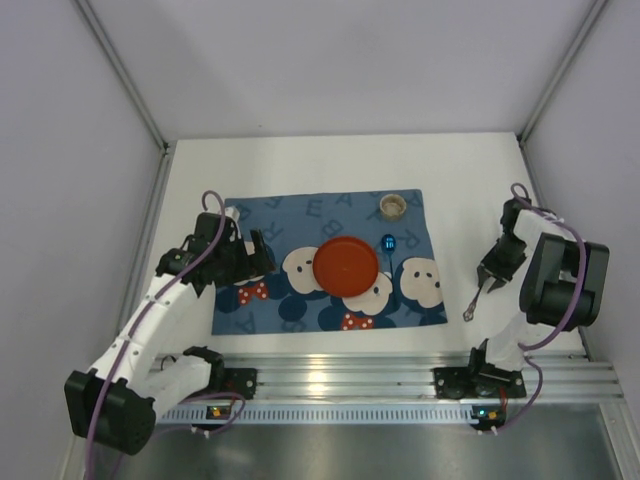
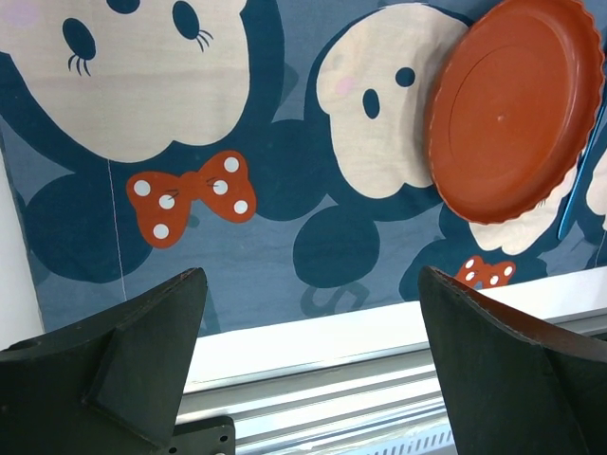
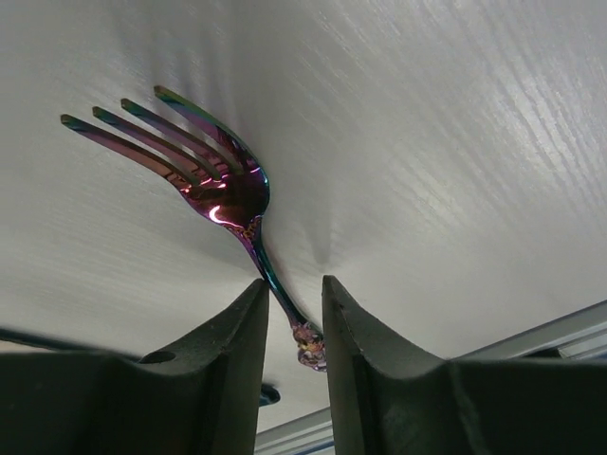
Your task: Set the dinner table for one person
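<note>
The white dinner table (image 1: pixel 300 165) carries a blue cartoon-mouse placemat (image 1: pixel 300 225). A red plate (image 1: pixel 347 265) sits at the mat's middle, with a blue spoon (image 1: pixel 388 243) just to its right. My right gripper (image 1: pixel 490 283) is to the right of the mat, low over the bare table. It is closing on the handle of an iridescent fork (image 3: pixel 223 185), whose tines point away from the jaws (image 3: pixel 294 289). My left gripper (image 1: pixel 262 252) is open and empty over the mat's left part. The left wrist view shows the plate (image 2: pixel 512 104) ahead to its right.
A small round cup (image 1: pixel 391 206) stands at the mat's far right corner. A metal rail (image 1: pixel 400 375) runs along the near table edge and shows in the left wrist view (image 2: pixel 332 398). Grey walls enclose the table on three sides.
</note>
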